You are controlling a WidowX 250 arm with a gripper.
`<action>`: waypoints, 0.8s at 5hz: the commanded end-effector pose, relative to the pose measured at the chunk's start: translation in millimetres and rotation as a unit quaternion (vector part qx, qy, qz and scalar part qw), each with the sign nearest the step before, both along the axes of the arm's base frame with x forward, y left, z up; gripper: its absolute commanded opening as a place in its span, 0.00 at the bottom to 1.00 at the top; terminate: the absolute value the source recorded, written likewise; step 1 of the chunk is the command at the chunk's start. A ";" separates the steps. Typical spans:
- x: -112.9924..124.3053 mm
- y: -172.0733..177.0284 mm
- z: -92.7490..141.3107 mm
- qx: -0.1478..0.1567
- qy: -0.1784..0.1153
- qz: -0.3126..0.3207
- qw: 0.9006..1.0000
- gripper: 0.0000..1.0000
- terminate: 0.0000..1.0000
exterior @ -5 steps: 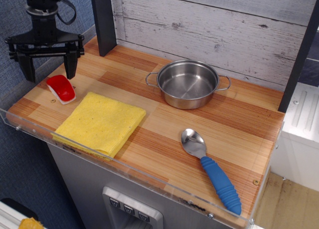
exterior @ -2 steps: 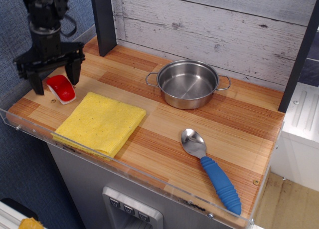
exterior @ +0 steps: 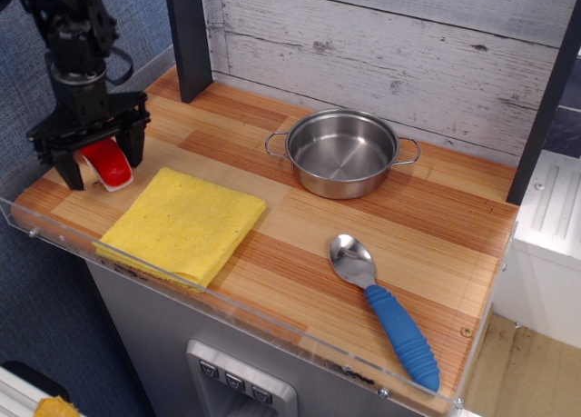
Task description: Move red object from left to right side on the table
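Tool (exterior: pixel 100 159) straddles red object (exterior: pixel 109 162), contact apparently unclear.

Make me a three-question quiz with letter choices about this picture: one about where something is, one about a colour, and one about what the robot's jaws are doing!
1. Where is the small glossy red rounded object?
A. inside the pot
B. at the left end of the striped wooden table
C. on the spoon

2. What colour is the handle of the metal spoon?
A. blue
B. green
C. pink

3. How do the black gripper jaws stand?
A. high above the pot
B. shut on the cloth
C. lowered either side of the red object

Answers:
1 B, it sits at the left end, beside the folded yellow cloth.
2 A, the ribbed grip is blue.
3 C, one jaw shows on each side of the red object, low at the table; the round steel pot is empty and far off.
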State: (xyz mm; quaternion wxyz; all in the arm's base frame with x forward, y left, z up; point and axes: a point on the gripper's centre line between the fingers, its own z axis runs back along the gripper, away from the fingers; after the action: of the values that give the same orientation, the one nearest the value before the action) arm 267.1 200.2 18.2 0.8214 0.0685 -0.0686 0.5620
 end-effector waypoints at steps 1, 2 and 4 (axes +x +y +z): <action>5.9 2.5 -3.4 -0.005 -0.026 -0.044 0.999 1.00 0.00; 5.6 1.5 0.1 0.008 -0.027 -0.043 0.999 0.00 0.00; 2.5 5.0 10.0 0.010 -0.022 -0.051 0.998 0.00 0.00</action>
State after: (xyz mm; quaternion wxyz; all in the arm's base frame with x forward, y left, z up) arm 268.3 206.4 9.4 0.8489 0.0573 -0.0689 0.5208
